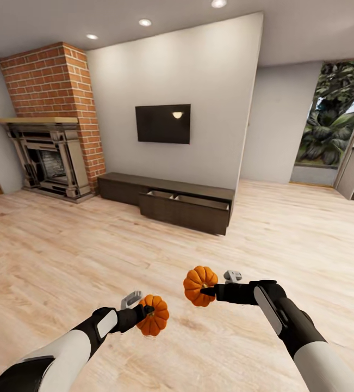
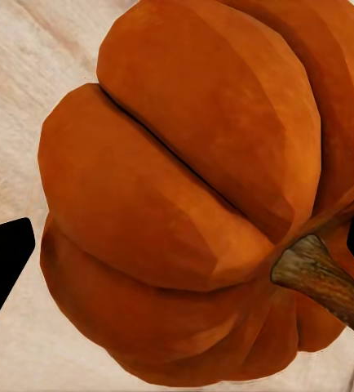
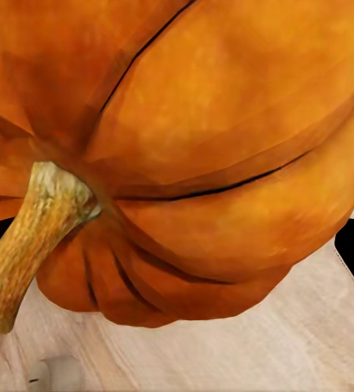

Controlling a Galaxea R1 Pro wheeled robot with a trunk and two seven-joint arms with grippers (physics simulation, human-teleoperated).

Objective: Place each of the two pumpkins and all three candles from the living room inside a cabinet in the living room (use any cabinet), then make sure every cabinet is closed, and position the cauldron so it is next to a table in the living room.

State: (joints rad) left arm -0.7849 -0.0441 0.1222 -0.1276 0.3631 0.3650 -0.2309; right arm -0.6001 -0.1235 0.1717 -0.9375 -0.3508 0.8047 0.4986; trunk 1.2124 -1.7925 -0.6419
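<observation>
Both claws carry a load in the head view: the left claw point(image 1: 147, 312) is clenched on one pumpkin point(image 1: 154, 322), the right claw point(image 1: 208, 292) on the other pumpkin point(image 1: 199, 285), both held clear of the plank floor point(image 1: 62, 256), likely for transport. Ahead, well apart, the cabinet point(image 1: 168, 201) stands under the TV point(image 1: 162, 123) with a drawer point(image 1: 185, 212) pulled out, probably ready to receive them.

At the left wrist, that pumpkin point(image 2: 185, 204) sits between dark fingertips point(image 2: 2, 261), stem point(image 2: 324, 282) sideways.

At the right wrist, its pumpkin point(image 3: 210, 147) is likewise pinched, stem point(image 3: 30, 245) angled out.

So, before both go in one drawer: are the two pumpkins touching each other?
Apart. Head view shows bare floor between the left pumpkin and the right pumpkin.
</observation>
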